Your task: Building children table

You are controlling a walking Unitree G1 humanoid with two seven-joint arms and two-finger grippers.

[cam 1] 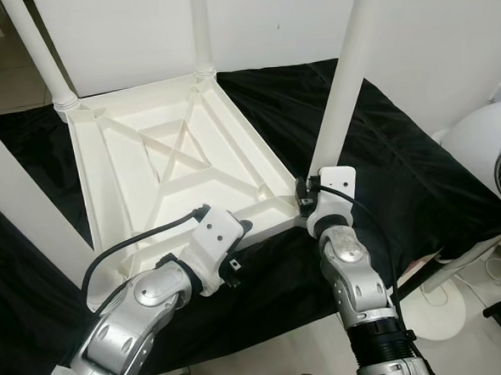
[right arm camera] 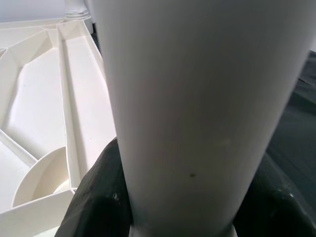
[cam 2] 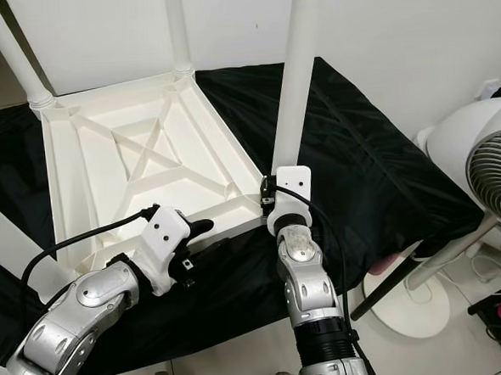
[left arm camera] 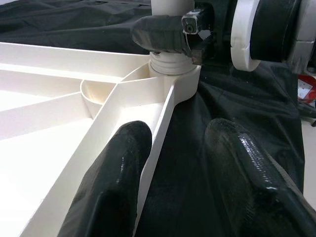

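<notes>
My right pincer (cam 2: 277, 204) pinches the table leg (cam 1: 344, 84) at the near right corner socket of the upturned tabletop (cam 1: 160, 172); my left pincer (left arm camera: 190, 163), spread, straddles its near rim. I'd twist slowly, keeping the leg upright.

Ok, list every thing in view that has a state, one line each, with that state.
Tabletop: upside down on the black cloth.
Near-right leg: upright in its corner socket, threads showing.
Far legs: upright in their sockets.
Right gripper: shut on the near-right leg.
Left gripper: open, straddling the tabletop's edge rib.
Fan: standing beside the cloth.
</notes>
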